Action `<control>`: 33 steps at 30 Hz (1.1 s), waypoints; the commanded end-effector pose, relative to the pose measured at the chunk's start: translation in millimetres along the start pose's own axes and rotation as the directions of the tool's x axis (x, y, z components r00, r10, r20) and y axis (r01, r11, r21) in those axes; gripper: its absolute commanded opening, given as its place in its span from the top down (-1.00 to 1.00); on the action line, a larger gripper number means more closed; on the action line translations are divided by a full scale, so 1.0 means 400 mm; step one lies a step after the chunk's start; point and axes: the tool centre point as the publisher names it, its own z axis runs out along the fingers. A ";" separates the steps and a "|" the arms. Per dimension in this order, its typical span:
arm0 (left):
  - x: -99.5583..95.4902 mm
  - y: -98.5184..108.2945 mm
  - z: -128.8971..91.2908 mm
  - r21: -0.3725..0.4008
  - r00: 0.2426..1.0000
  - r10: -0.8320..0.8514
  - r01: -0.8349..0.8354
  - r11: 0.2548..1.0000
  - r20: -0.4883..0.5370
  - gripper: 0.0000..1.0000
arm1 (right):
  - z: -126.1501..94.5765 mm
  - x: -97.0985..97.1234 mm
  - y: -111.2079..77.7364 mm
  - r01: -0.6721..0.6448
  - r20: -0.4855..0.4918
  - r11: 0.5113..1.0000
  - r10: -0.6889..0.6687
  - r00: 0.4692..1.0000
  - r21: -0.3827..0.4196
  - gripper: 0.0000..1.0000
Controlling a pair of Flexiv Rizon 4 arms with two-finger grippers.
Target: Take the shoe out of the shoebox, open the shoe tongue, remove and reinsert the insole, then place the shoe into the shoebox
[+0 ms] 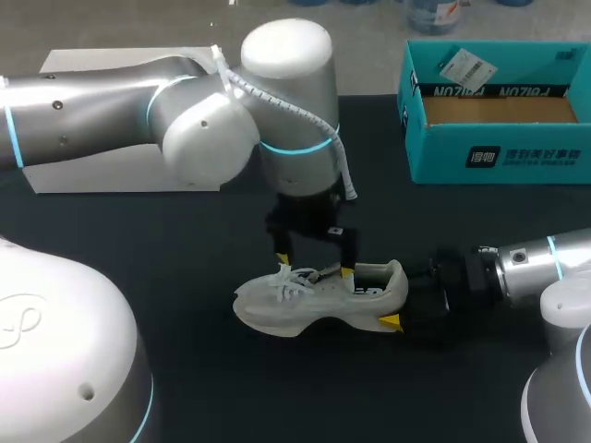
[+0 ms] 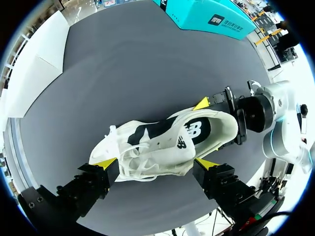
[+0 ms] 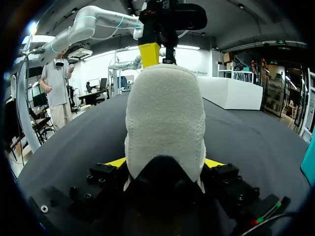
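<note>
White shoe (image 1: 319, 300) lies on the dark surface (image 1: 185, 240), heel (image 3: 165, 108) clamped in your right tool (image 3: 165, 162); your left tool (image 2: 156, 162) straddles its laces (image 2: 130, 157), wide.

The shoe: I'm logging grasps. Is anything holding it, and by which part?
The right gripper holds the shoe by its heel, one finger on each side. The left gripper straddles the laces and looks open.

Left arm (image 1: 111, 111) comes in from the upper left, wrist pointing straight down at frame centre. Left gripper (image 1: 314, 266) is spread wide over the shoe (image 1: 314, 300), tips not pinching it. Right arm (image 1: 545, 268) comes in near level from the right edge, right gripper (image 1: 399, 295) clamped on the heel from both sides.
</note>
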 end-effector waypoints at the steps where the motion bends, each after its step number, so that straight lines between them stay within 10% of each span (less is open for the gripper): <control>1: 0.044 -0.019 0.023 0.007 0.999 0.012 -0.013 1.000 0.045 -1.00 | 0.000 0.001 0.002 0.000 0.002 1.000 0.000 1.000 0.002 1.00; 15: 0.082 -0.023 0.070 0.074 0.995 0.026 -0.033 0.997 0.101 -1.00 | 0.000 0.001 0.002 0.000 0.002 1.000 0.000 1.000 0.002 1.00; 33: -0.009 -0.011 0.065 0.126 0.984 -0.062 0.041 0.991 0.169 -1.00 | 0.000 0.001 0.002 0.000 0.002 1.000 0.000 1.000 0.002 1.00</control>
